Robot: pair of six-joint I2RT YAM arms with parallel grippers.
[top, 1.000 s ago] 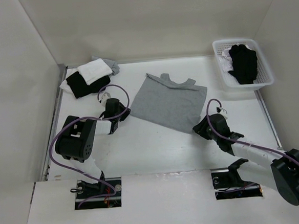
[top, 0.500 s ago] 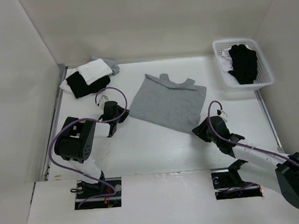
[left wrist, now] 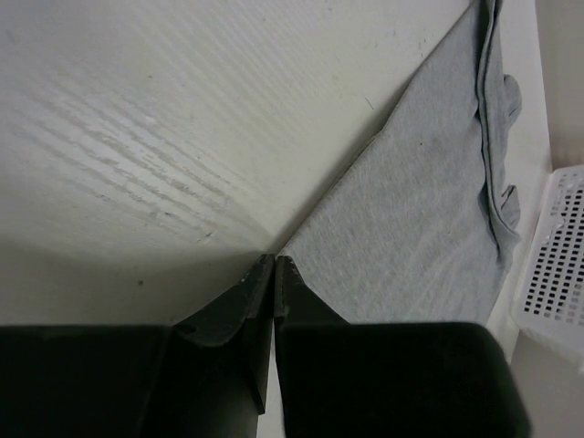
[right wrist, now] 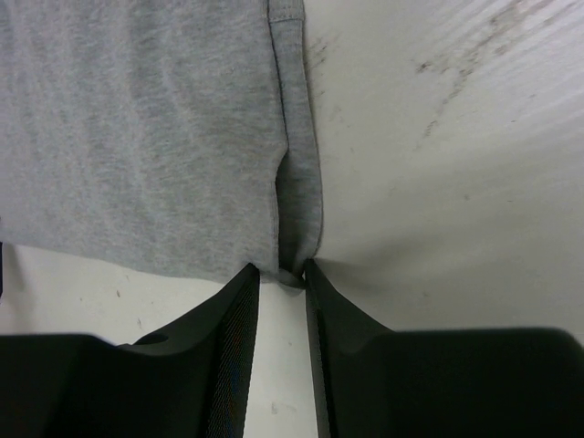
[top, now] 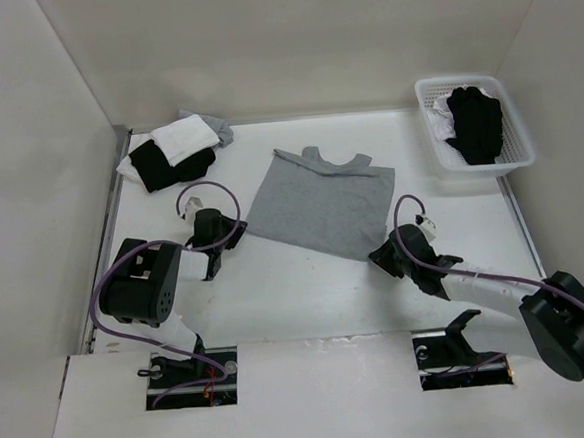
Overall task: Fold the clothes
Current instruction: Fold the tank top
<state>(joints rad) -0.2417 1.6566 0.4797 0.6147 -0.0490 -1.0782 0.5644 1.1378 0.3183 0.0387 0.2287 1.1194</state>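
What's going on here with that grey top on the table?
Two robot arms are getting ready to fold the tank top, which lies spread out on the table. The left gripper is pinched shut on one bottom corner of it. The right gripper has the other bottom corner between its jaws, with a gap showing, so that grip does not look tight yet.

Blk arms (top: 141, 280), purple cables (top: 204, 185)
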